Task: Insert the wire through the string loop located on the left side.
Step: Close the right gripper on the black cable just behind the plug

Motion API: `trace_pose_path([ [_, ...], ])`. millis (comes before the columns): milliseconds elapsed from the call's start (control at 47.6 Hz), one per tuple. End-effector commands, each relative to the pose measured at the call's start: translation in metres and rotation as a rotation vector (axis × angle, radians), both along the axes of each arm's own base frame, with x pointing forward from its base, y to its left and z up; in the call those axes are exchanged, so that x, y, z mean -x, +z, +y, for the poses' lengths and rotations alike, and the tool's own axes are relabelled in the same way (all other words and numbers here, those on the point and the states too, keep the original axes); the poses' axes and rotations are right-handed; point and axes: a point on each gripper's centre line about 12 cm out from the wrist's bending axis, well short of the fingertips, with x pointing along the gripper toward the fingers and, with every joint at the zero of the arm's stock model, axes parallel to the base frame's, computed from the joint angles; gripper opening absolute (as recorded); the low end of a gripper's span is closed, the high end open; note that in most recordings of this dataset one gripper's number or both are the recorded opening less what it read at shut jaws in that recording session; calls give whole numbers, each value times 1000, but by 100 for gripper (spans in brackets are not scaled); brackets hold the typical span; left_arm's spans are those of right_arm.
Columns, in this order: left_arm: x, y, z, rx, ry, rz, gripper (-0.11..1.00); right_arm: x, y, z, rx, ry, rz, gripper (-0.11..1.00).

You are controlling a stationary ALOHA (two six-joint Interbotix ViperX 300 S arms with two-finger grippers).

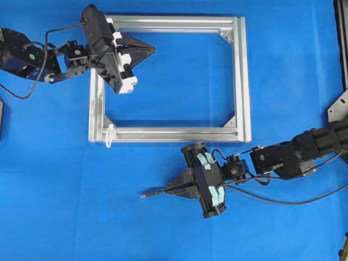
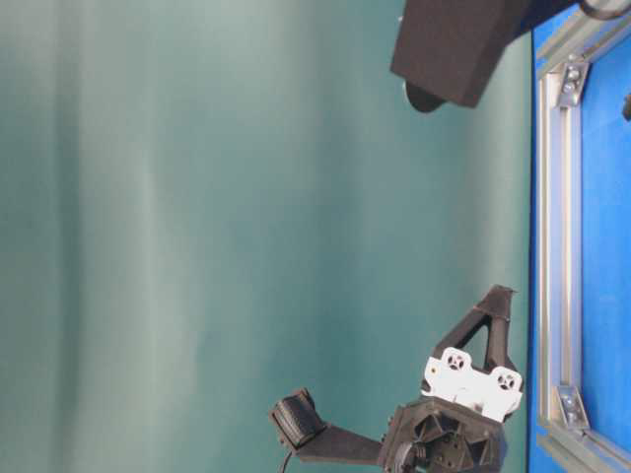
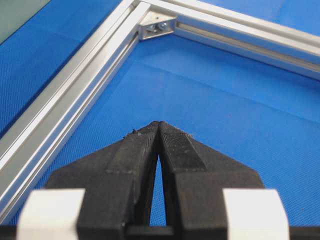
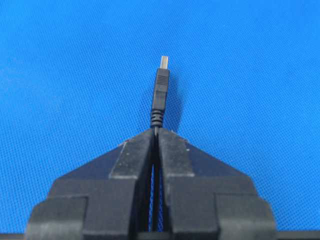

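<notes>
Now wire plug-first leftward (level)

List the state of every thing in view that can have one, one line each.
Left gripper: shut, holding nothing, above the frame's inside.
Right gripper: shut on the wire, plug sticking out past the jaws.
Wire: clamped just behind its plug, not yet through the loop.
String loop: on the frame's lower left corner, nothing in it.
Frame: flat on the blue table.
</notes>
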Motion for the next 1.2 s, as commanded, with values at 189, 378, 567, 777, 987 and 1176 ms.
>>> trace_pose_path([
  [189,-1,14,1,-11,1,-42,0,-3,38,1,-9,2,-33,0],
  [378,-2,15,1,-10,2,-44,0,2,67,-1,-7,1,-44,0],
  [567,-2,15,1,-10,2,-44,0,4,74,-1,-5,1,-39,0],
  [777,-1,14,1,-10,2,-42,0,4,74,-1,-4,2,-39,0],
  [987,-1,14,1,-10,2,-42,0,4,74,-1,-4,1,-39,0],
  [1176,-1,15,1,-10,2,-42,0,4,74,-1,-4,1,-39,0],
])
